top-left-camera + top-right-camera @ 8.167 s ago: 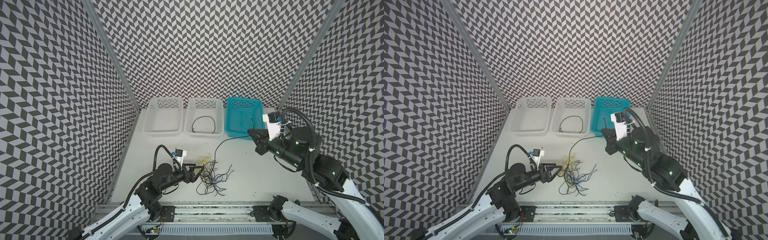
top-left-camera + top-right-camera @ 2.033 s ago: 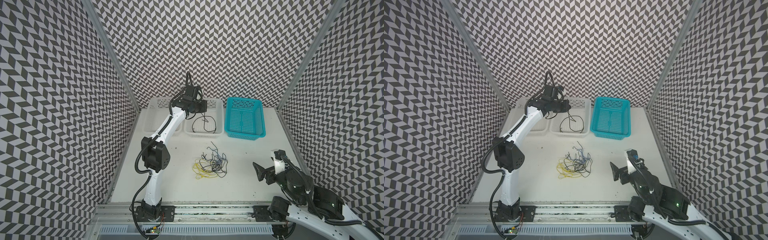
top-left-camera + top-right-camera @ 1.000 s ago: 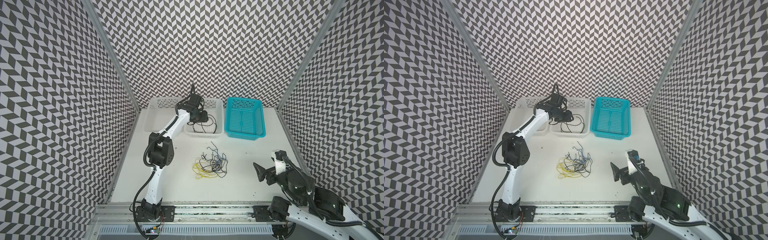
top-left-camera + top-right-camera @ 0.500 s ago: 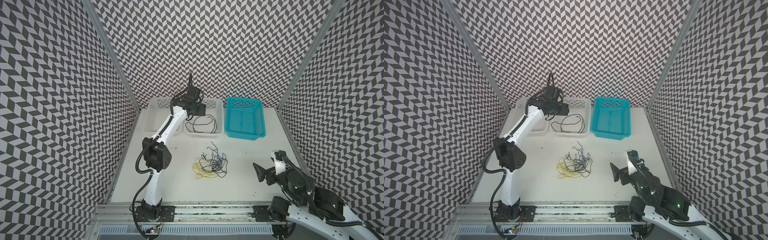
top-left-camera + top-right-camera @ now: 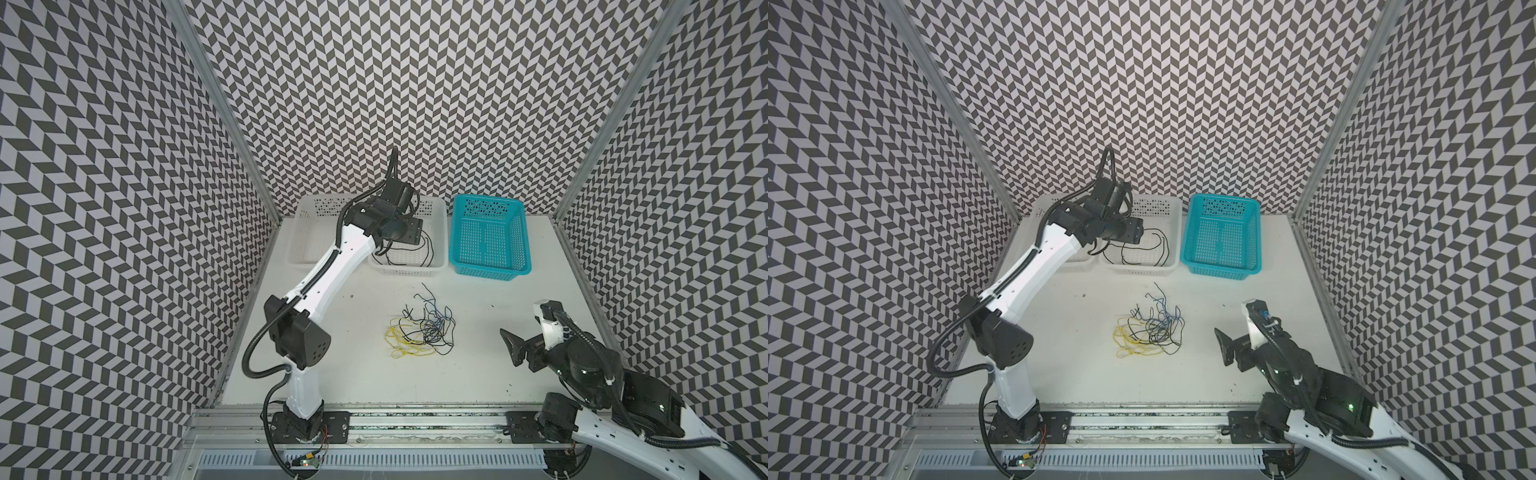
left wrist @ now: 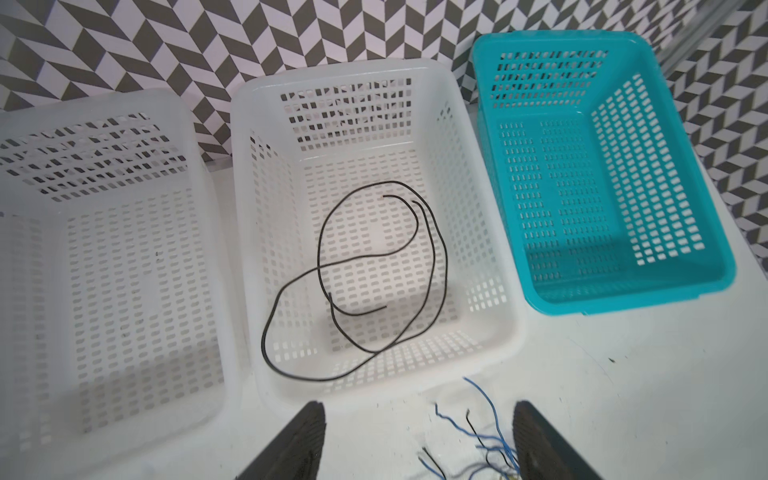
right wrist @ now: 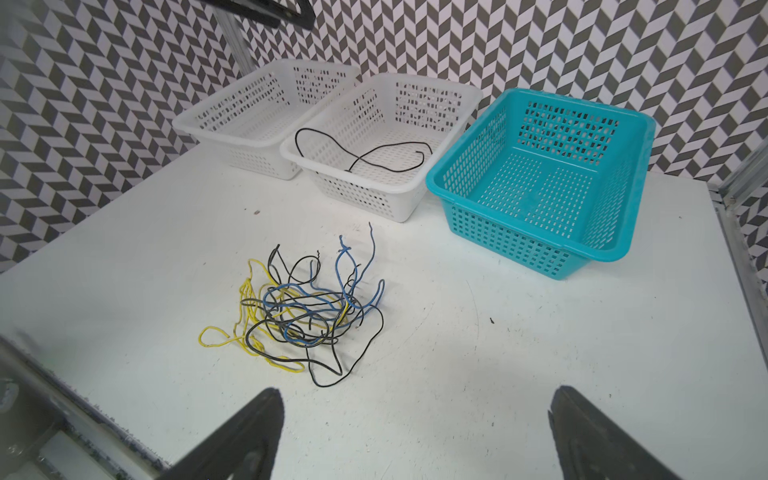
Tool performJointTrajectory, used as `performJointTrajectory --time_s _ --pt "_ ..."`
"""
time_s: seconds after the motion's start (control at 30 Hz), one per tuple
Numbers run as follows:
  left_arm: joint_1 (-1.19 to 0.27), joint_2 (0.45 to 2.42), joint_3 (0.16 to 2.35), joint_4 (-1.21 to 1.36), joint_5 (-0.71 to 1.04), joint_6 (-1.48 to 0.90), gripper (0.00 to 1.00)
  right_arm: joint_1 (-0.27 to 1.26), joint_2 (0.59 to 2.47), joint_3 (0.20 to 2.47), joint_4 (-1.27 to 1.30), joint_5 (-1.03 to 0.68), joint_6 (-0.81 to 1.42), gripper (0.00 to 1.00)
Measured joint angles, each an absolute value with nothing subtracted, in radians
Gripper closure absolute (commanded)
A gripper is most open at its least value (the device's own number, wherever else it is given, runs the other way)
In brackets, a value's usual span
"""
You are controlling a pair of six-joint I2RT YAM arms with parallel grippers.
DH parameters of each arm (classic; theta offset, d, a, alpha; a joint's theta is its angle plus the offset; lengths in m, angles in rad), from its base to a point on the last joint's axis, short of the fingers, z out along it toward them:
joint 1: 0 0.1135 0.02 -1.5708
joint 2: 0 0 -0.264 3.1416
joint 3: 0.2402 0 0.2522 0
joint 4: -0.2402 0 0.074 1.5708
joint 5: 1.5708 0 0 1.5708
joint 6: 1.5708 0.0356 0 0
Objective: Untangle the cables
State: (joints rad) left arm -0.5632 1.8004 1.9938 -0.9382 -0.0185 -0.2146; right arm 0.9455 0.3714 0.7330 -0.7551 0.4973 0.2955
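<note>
A tangle of thin black, yellow and blue cables (image 5: 422,332) (image 5: 1148,332) (image 7: 299,307) lies on the middle of the white table. Two loose black cables (image 6: 365,282) (image 5: 405,255) (image 5: 1142,249) (image 7: 361,158) lie curled in the middle white basket (image 6: 478,199). My left gripper (image 6: 418,405) (image 5: 405,235) hangs above that basket's near edge, open, with nothing between its fingers. My right gripper (image 7: 415,390) (image 5: 513,347) (image 5: 1223,340) sits low over the table to the right of the tangle, wide open and holding nothing.
Three baskets stand in a row along the back wall: a white basket (image 5: 303,245) on the left, the middle white basket (image 5: 441,232), and a teal basket (image 5: 523,245) (image 7: 540,195) on the right. Patterned walls enclose the table (image 5: 478,374) on three sides.
My left gripper has risen out of the middle white basket with its jaws spreading wider, leaving the black cable lying inside. The right arm has moved slightly left.
</note>
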Motion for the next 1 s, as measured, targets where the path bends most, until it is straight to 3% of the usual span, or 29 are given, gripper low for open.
performJointTrajectory --time_s 0.33,0.73,0.9,1.0 --pt "-0.639 1.345 1.277 -0.721 0.053 -0.321 0.26 0.945 0.575 0.709 -0.638 0.272 0.291 0.01" --pt "-0.68 1.045 0.847 -0.586 0.127 -0.485 0.27 0.945 0.965 0.669 -0.327 0.093 0.325 0.12" --pt "-0.687 0.998 0.749 -0.544 0.135 -0.546 0.27 0.945 1.056 0.67 -0.233 0.075 0.332 0.4" --pt "-0.7 0.995 0.71 -0.515 0.137 -0.579 0.28 0.944 1.097 0.672 -0.187 0.06 0.34 0.48"
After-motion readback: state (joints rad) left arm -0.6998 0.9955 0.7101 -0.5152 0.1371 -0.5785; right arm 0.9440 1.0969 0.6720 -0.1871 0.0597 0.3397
